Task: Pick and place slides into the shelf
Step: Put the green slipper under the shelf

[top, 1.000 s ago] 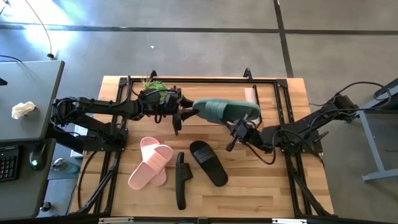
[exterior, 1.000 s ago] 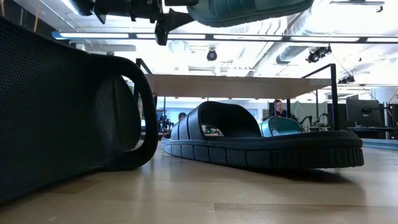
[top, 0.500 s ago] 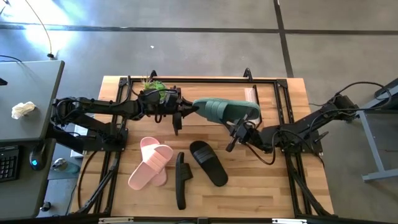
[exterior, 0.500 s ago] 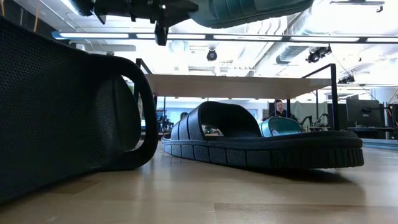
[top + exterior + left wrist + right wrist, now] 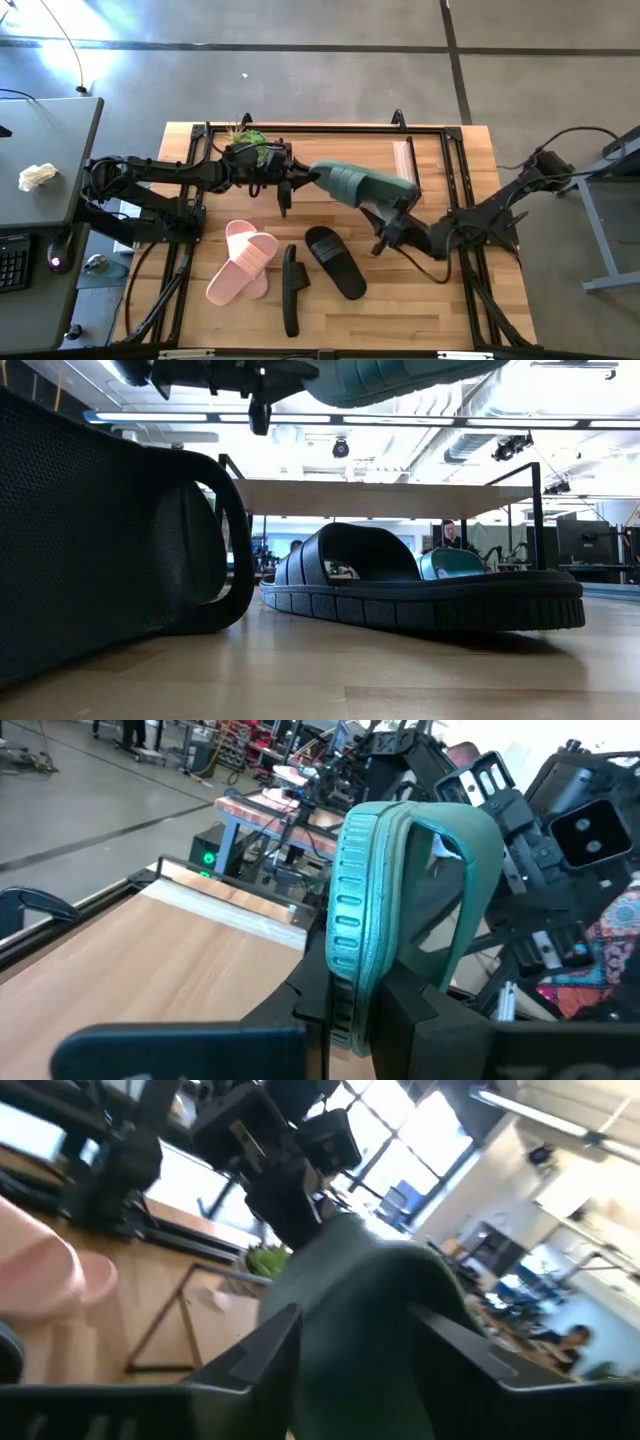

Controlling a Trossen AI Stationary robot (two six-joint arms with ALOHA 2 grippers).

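Observation:
A sage green slide point(image 5: 362, 185) hangs in the air over the middle of the table, in front of the shelf point(image 5: 380, 498). My left gripper point(image 5: 303, 180) is shut on its left end. My right gripper point(image 5: 388, 222) is open at the slide's right end, near side. In the right wrist view its fingers point(image 5: 268, 1342) stand on either side of the green slide point(image 5: 350, 1300); whether they touch it I cannot tell. A pink pair point(image 5: 245, 262) and two black slides point(image 5: 335, 262) lie on the table's near half, one of them point(image 5: 290, 288) on its edge. My left gripper pinches the sole's left end point(image 5: 343, 982) between its two fingers, one on each flat face. The fingers come in level from the table's left, along the slide. The slide stands on its side edge in the hold, lifted clear of the table, its far end slanting toward the near edge.
A small green plant point(image 5: 250, 138) stands at the table's far left, right behind my left wrist. Another green slide point(image 5: 455, 563) shows behind the black slide point(image 5: 420, 595) in the low view. Bare wood lies at the near right of the table.
My left gripper has shut on the green slide's left end. My right gripper has opened, let go of the slide and drawn back toward the near edge. The slide's right end has swung toward the near edge while its left end stayed put.

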